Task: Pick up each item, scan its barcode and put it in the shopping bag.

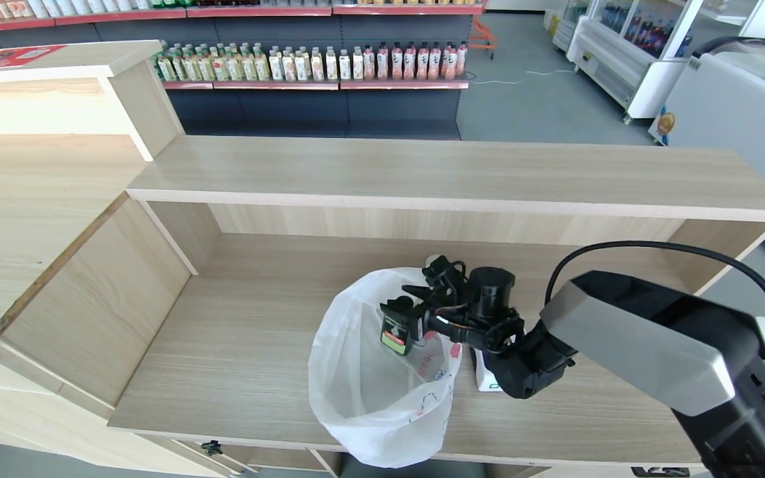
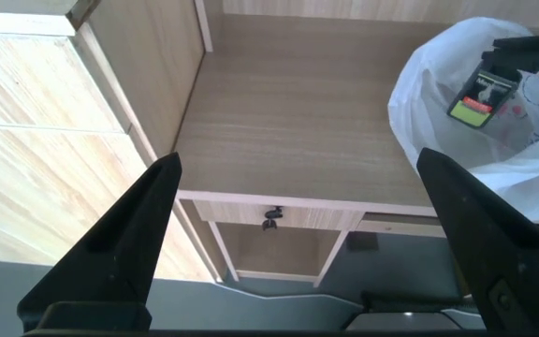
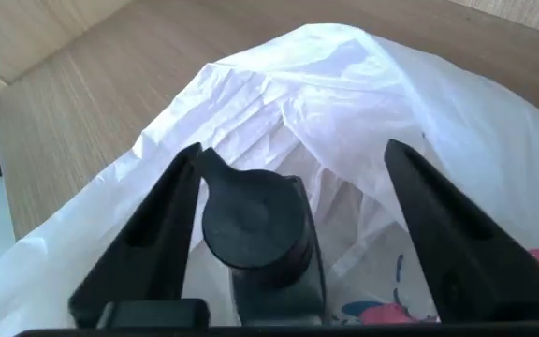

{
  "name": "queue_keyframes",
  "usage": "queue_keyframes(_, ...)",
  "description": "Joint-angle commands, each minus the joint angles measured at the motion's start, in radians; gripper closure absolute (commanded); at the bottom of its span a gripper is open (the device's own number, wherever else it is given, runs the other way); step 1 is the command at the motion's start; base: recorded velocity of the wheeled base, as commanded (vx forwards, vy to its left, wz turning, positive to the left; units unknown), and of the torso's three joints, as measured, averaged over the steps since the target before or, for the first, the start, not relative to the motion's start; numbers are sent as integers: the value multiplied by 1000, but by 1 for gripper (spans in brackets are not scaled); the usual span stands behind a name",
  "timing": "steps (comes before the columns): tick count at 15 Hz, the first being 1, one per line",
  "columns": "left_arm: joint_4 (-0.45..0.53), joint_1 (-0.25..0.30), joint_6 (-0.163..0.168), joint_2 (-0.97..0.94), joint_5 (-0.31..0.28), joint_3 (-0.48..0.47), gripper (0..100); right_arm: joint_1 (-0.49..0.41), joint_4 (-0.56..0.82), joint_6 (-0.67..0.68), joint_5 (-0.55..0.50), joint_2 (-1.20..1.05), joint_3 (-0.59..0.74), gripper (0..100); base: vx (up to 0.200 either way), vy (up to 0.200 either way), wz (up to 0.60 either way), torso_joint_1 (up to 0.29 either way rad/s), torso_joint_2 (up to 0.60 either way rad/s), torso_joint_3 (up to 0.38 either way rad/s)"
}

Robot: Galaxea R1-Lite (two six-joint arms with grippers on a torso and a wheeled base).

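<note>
Right gripper (image 3: 293, 159) reaches into the bag (image 1: 382, 398), jaws spread, with a black-capped item (image 1: 395, 334) between them, seemingly let go. Left gripper (image 2: 298, 164), jaws open and empty, hangs well apart from the bag. This looks like the bagging step; next, the right arm needs to lift clear.

**Where things sit**

The bag (image 1: 382, 398) stands on the desk (image 1: 236, 332), by its near edge, in the middle. A small bottle (image 1: 396, 332) is down inside the bag, between the right gripper's (image 1: 401, 300) fingers. A box (image 1: 485, 378) sits just right of the bag. A high ledge (image 1: 455, 172) runs along the far side, with shelves of drinks (image 1: 316, 63) far behind it.
</note>
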Motion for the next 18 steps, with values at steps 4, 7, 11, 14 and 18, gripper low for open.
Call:
queue_keyframes(4, 0, 0, 0, 0, 0, 0, 0, 19, 27, 176, -2, -103, -20, 0, 0, 0, 0, 0, 0, 0)
queue_keyframes(7, 0, 0, -3, 0, 0, 0, 0, 19, 73, 334, -2, -234, -10, 0, 0, 0, 0, 0, 0, 0)
queue_keyframes(11, 0, 0, -5, 0, 0, 0, 0, -4, 189, 378, -6, -412, 102, 0, 0, 0, 0, 0, 0, 0)
queue_keyframes(14, 0, 0, 0, 0, 0, 0, 0, -133, 215, 354, -13, -583, 322, 0, 0, 0, 0, 0, 0, 0)
queue_keyframes(18, 0, 0, 0, 0, 0, 0, 0, -321, 358, 300, -13, -867, 539, 0, 0, -50, 0, -1, -1, 1)
